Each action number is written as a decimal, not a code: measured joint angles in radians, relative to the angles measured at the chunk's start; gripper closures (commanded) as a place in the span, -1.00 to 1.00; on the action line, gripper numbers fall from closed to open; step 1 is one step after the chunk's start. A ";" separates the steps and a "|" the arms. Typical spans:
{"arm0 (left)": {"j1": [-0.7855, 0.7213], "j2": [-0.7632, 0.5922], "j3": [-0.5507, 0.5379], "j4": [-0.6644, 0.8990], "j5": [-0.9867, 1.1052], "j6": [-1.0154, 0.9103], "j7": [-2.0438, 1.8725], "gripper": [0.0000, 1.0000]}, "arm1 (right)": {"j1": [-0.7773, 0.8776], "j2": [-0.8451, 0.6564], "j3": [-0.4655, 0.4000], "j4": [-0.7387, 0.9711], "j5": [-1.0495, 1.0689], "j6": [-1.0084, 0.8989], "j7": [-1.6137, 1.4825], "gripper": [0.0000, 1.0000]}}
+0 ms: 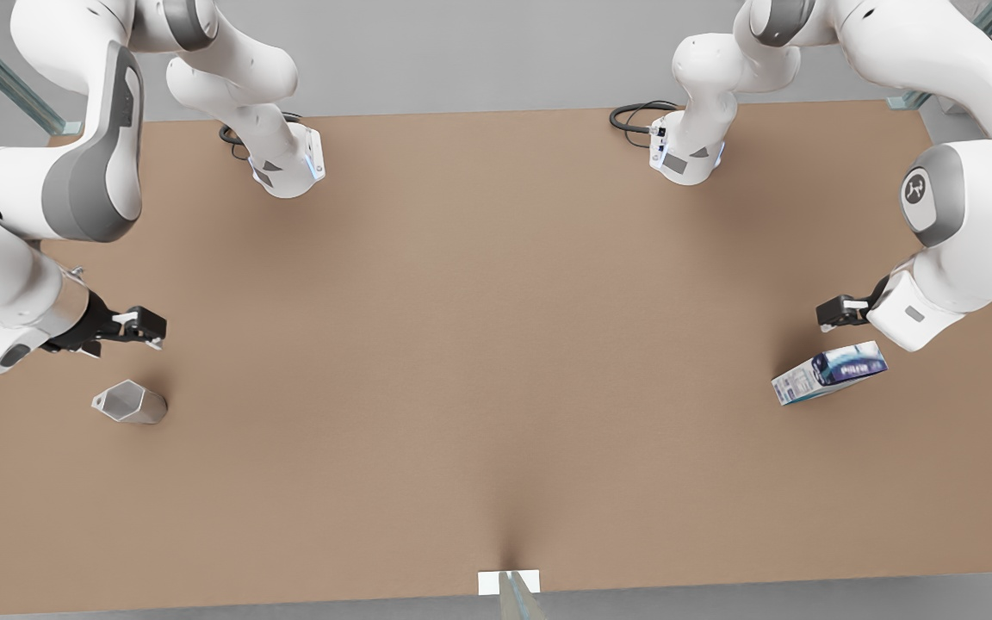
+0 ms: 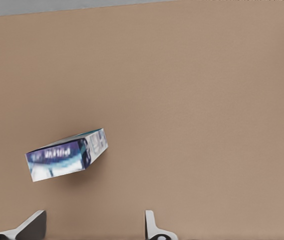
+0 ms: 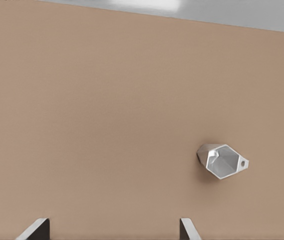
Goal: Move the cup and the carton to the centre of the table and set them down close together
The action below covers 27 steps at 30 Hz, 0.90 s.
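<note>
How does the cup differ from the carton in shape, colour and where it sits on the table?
The cup is silvery-grey with faceted sides; the carton is a white box with a dark blue printed panel. The cup is smaller than the carton. The cup lies at the front view's left, near the right hand; the carton at its right, near the left hand. Both rest on the table, ungrasped, far from its centre.

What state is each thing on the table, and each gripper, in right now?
Cup: standing upright, not held.
Carton: standing on its end, not held.
Left gripper: open, empty, above the carton.
Right gripper: open, empty, above the cup.
</note>
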 measured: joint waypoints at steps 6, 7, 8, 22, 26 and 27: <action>0.000 0.003 -0.001 -0.011 0.003 -0.003 0.004 -1.00 | -0.025 -0.019 -0.007 -0.189 -0.002 0.091 0.000 -1.00; 0.000 0.015 0.000 -0.011 0.003 -0.003 0.005 -1.00 | -0.032 -0.015 -0.029 -0.217 -0.002 0.127 0.002 -1.00; 0.000 0.021 0.000 -0.011 0.003 -0.003 0.005 -1.00 | -0.037 -0.031 -0.068 -0.280 -0.002 0.174 -0.001 -1.00; 0.002 0.043 0.001 -0.011 0.004 -0.002 0.004 -1.00 | -0.128 0.099 -0.148 -0.660 0.004 0.647 0.000 -1.00; 0.002 0.043 0.002 -0.011 0.003 -0.002 0.004 -1.00 | -0.151 0.112 -0.147 -0.690 0.014 0.695 -0.002 -1.00; 0.002 0.043 0.002 -0.011 0.003 -0.002 0.005 -1.00 | -0.154 0.119 -0.148 -0.702 0.014 0.807 -0.037 -1.00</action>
